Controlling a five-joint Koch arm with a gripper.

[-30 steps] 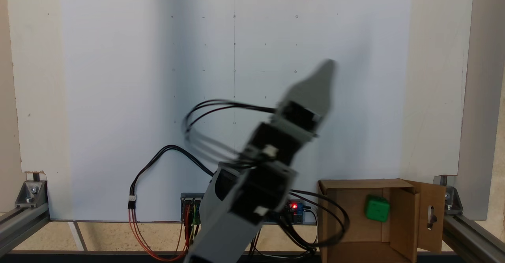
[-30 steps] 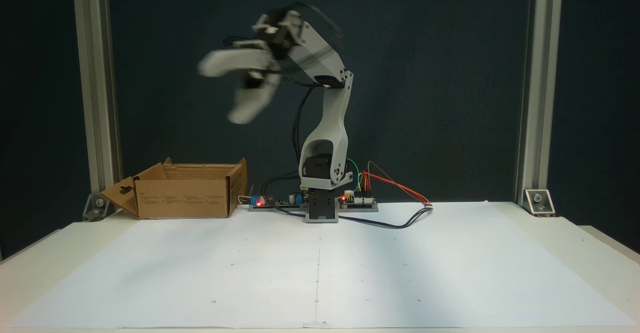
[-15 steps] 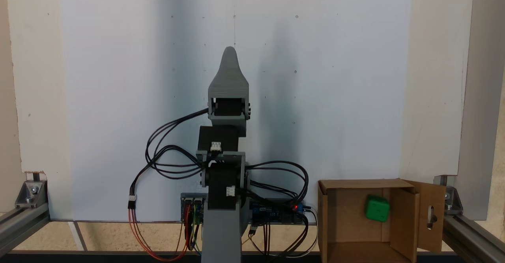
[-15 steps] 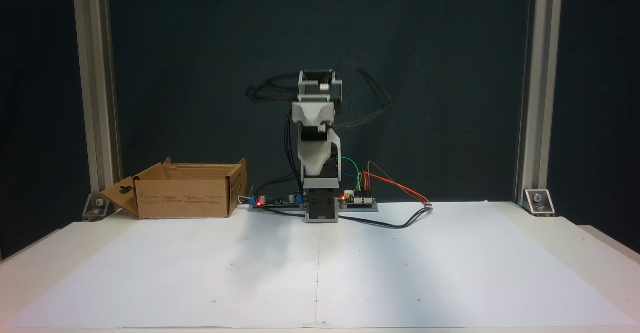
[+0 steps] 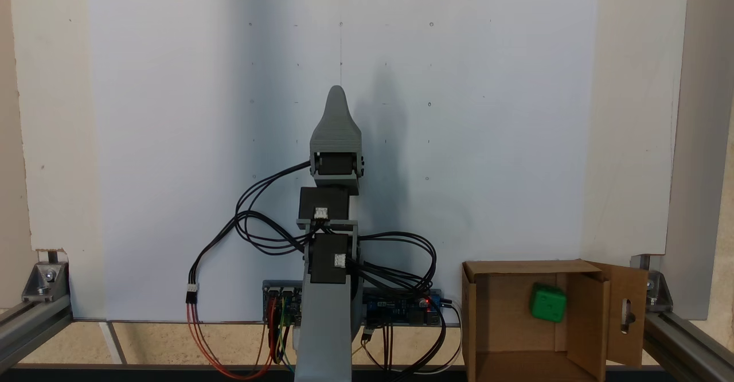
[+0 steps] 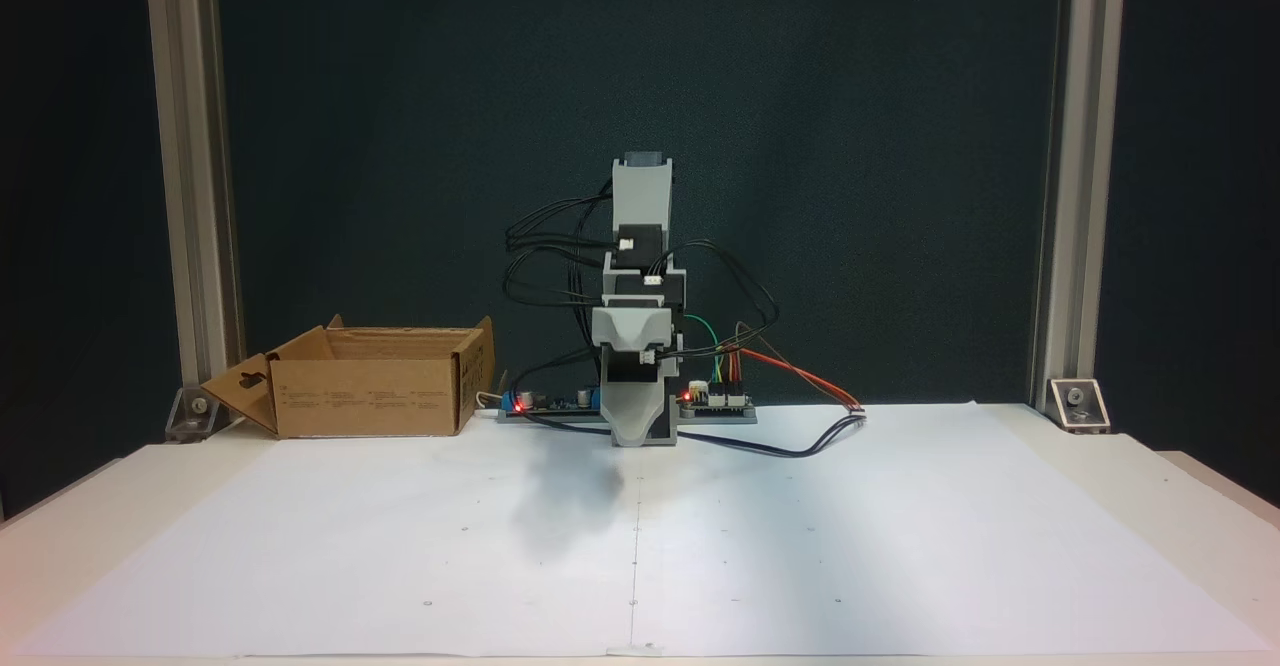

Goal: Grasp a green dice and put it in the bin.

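Note:
The green dice (image 5: pixel 547 303) lies inside the bin (image 5: pixel 519 268), a brown cardboard box at the lower right of a fixed view. The bin's flap with the slot cutout stands open on its right. In another fixed view the bin (image 6: pixel 370 396) sits at the back left of the table, and its wall hides the dice. My gripper (image 5: pixel 336 92) points out over the white sheet along the table's centre line, well away from the bin. From the front the gripper (image 6: pixel 638 434) hangs low, just above the paper. Its jaws lie one behind the other, with nothing seen in them.
Circuit boards (image 6: pixel 715 404) with red lights and loose cables (image 5: pixel 198 313) flank the arm's base. Aluminium frame posts (image 6: pixel 1075 196) stand at both back corners. The white paper sheet (image 6: pixel 800 546) covers the table in front of the arm.
The arm swung from the bin's side to the centre line, then folded down so the gripper dropped close to the paper. The dice stayed in the bin.

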